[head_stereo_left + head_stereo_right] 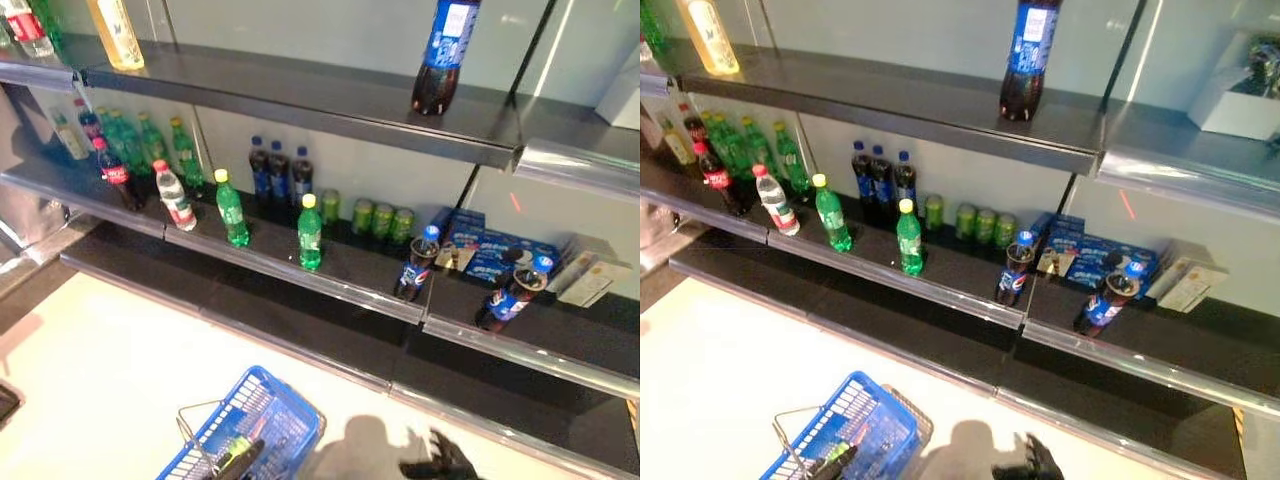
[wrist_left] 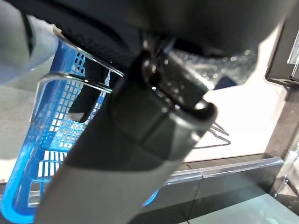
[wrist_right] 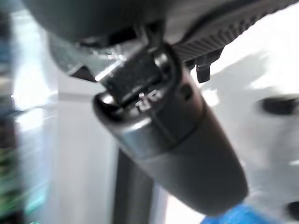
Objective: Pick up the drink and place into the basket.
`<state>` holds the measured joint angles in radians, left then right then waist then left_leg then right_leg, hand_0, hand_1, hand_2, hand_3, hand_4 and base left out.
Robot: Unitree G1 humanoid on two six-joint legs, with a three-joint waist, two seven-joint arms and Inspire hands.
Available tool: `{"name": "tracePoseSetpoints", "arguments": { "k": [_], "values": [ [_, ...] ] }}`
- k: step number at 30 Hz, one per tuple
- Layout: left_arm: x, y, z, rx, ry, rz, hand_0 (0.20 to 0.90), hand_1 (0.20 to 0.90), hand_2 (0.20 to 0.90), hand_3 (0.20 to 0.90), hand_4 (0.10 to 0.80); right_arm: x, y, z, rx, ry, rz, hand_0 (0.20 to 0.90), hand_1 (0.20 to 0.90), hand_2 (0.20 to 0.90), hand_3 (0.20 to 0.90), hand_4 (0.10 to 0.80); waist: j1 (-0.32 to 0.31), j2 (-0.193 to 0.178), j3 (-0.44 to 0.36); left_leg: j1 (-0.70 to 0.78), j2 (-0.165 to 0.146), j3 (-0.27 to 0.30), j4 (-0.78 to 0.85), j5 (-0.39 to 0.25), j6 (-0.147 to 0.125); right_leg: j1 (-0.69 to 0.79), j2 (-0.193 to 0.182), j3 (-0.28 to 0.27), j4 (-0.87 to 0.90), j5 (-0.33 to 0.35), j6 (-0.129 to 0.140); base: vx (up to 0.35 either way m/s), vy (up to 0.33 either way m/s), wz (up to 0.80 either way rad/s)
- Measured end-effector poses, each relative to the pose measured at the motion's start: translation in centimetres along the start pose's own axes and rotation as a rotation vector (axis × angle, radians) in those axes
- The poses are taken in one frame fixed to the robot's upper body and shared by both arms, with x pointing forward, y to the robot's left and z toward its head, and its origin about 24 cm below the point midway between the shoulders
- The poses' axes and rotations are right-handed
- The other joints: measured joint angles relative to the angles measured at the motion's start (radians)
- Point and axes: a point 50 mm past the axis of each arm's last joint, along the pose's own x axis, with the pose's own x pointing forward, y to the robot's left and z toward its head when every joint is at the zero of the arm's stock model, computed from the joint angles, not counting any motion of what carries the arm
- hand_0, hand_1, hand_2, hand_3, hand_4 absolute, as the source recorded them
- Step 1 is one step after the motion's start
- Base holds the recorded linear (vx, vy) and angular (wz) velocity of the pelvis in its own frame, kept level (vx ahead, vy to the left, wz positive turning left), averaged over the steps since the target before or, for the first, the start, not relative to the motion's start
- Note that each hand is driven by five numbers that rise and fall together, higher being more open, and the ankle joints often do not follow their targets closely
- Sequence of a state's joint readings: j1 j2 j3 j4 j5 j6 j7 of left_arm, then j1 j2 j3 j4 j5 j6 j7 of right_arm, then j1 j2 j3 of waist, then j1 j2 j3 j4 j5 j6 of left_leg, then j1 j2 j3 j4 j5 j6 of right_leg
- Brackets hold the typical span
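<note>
Middle shelf (image 1: 330,275): dark, running left to right. Far left, a cluster of green bottles (image 1: 140,140) stands behind a red-capped cola bottle (image 1: 118,175). Centre back, a row of green cans (image 1: 375,217). Right, blue cartons (image 1: 490,255) lie flat, with pale boxes (image 1: 590,272) beside them at the far right. Upper shelf (image 1: 300,100): a yellow bottle (image 1: 118,35) at left. Floor (image 1: 90,370): pale.
</note>
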<state>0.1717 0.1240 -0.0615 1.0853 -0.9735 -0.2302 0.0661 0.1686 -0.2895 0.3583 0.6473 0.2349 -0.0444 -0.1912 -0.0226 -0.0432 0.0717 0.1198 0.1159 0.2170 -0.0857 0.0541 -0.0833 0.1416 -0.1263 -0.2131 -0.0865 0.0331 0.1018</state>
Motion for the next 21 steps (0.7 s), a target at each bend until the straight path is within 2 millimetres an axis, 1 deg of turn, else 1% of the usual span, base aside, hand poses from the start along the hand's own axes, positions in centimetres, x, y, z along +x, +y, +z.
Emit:
{"name": "tracePoseSetpoints", "arguments": {
  "k": [1, 2, 3, 4, 7, 8, 9, 12, 14, 17, 21],
  "values": [
    [0.1, -0.4, 0.3, 0.002, -0.004, -0.008, 0.300, 0.300, 0.300, 0.200, 0.100, 0.0, 0.0, 0.5, -0.002, -0.023, 0.003, 0.900, 0.900, 0.900, 0.900, 0.800, 0.001, 0.002, 0.002, -0.002, 0.000, -0.002, 0.000, 0.000, 0.000, -0.005, 0.000, -0.001, 0.000, 0.000, 0.000, 0.012, -0.013, 0.07],
    [0.1, -0.5, 0.4, 0.005, -0.009, -0.016, 0.300, 0.300, 0.300, 0.200, 0.100, -0.3, -0.5, 2.8, -0.030, -0.111, 0.018, 0.900, 0.900, 0.900, 0.900, 0.800, 0.016, 0.001, 0.008, -0.004, 0.000, -0.003, -0.002, 0.000, 0.000, -0.007, -0.001, -0.002, -0.004, -0.002, 0.000, 0.014, -0.004, 0.03],
    [0.1, -0.6, 0.5, 0.004, -0.012, -0.019, 0.300, 0.300, 0.300, 0.200, 0.100, -0.4, -0.6, 3.6, -0.041, -0.149, 0.024, 0.900, 0.900, 0.900, 0.900, 0.800, 0.016, -0.003, 0.011, -0.003, -0.001, -0.003, -0.001, 0.000, 0.000, -0.006, -0.001, -0.002, -0.004, -0.002, 0.000, 0.000, 0.000, 0.00],
    [0.1, -0.4, 0.5, 0.003, -0.015, -0.017, 0.300, 0.300, 0.300, 0.200, 0.100, -0.7, -1.0, 5.4, -0.054, -0.234, 0.028, 0.900, 0.900, 0.900, 0.900, 0.800, 0.017, -0.005, 0.013, -0.003, 0.000, -0.004, 0.000, 0.000, 0.000, -0.006, 0.000, -0.002, -0.004, -0.002, 0.000, 0.000, 0.000, 0.00],
    [-0.2, 0.4, 0.2, 0.003, -0.007, 0.002, 0.300, 0.300, 0.300, 0.200, 0.100, -1.8, -1.5, 9.5, -0.082, -0.422, 0.034, 0.900, 0.900, 0.900, 0.900, 0.800, 0.017, -0.005, 0.014, -0.001, 0.000, -0.005, 0.000, 0.001, -0.001, -0.003, 0.000, -0.003, 0.000, -0.002, 0.001, 0.025, 0.021, 0.02],
    [-0.2, 0.4, 0.2, 0.002, -0.008, 0.002, 0.300, 0.300, 0.300, 0.200, 0.100, -2.1, -1.7, 10.5, -0.083, -0.472, 0.034, 0.900, 0.900, 0.900, 0.900, 0.800, 0.017, -0.010, 0.015, -0.001, 0.000, -0.005, 0.000, 0.001, -0.001, -0.002, 0.000, -0.003, 0.001, -0.002, 0.001, 0.040, 0.037, 0.02],
    [-0.2, 0.5, 0.1, 0.000, -0.008, 0.002, 0.300, 0.300, 0.300, 0.200, 0.100, -2.3, -1.7, 11.1, -0.080, -0.497, 0.032, 0.900, 0.900, 0.900, 0.900, 0.800, 0.018, -0.011, 0.016, -0.001, 0.000, -0.005, 0.000, 0.001, -0.001, -0.002, 0.000, -0.003, 0.001, -0.002, 0.001, 0.000, 0.000, 0.00],
    [-0.3, 0.7, 0.1, -0.019, -0.009, 0.014, 0.300, 0.300, 0.300, 0.200, 0.100, -3.6, -2.1, 13.5, -0.088, -0.622, 0.015, 0.900, 0.900, 0.900, 0.900, 0.800, 0.016, -0.011, 0.020, -0.001, -0.001, -0.004, 0.000, 0.000, -0.001, -0.003, -0.001, -0.002, 0.000, -0.002, 0.001, 0.021, 0.020, -0.01],
    [-0.3, 0.9, 0.1, -0.031, -0.012, 0.021, 0.300, 0.300, 0.300, 0.200, 0.100, -4.5, -2.8, 15.1, -0.074, -0.710, -0.034, 0.900, 0.900, 0.900, 0.900, 0.800, 0.015, -0.009, 0.023, 0.000, -0.001, -0.002, 0.000, 0.000, -0.001, -0.003, -0.001, -0.001, 0.000, -0.002, 0.001, 0.047, 0.037, -0.01],
    [-0.4, 1.2, 0.0, -0.034, -0.011, 0.030, 0.300, 0.300, 0.300, 0.200, 0.100, -5.5, -4.3, 16.5, -0.014, -0.809, -0.147, 0.900, 0.900, 0.900, 0.900, 0.800, 0.015, -0.007, 0.024, 0.001, 0.000, 0.002, 0.000, 0.000, -0.001, -0.005, -0.002, 0.001, 0.000, -0.002, 0.001, 0.034, 0.021, -0.03],
    [-0.5, 1.7, -0.3, -0.046, -0.006, 0.046, 0.300, 0.300, 0.300, 0.200, 0.100, -6.3, -6.0, 17.5, 0.049, -0.869, -0.278, 0.900, 0.900, 0.900, 0.900, 0.800, 0.016, -0.003, 0.027, 0.001, 0.000, 0.010, 0.000, 0.000, -0.001, -0.007, -0.002, 0.003, 0.001, -0.002, 0.001, 0.031, 0.011, -0.05]
  ]
}}
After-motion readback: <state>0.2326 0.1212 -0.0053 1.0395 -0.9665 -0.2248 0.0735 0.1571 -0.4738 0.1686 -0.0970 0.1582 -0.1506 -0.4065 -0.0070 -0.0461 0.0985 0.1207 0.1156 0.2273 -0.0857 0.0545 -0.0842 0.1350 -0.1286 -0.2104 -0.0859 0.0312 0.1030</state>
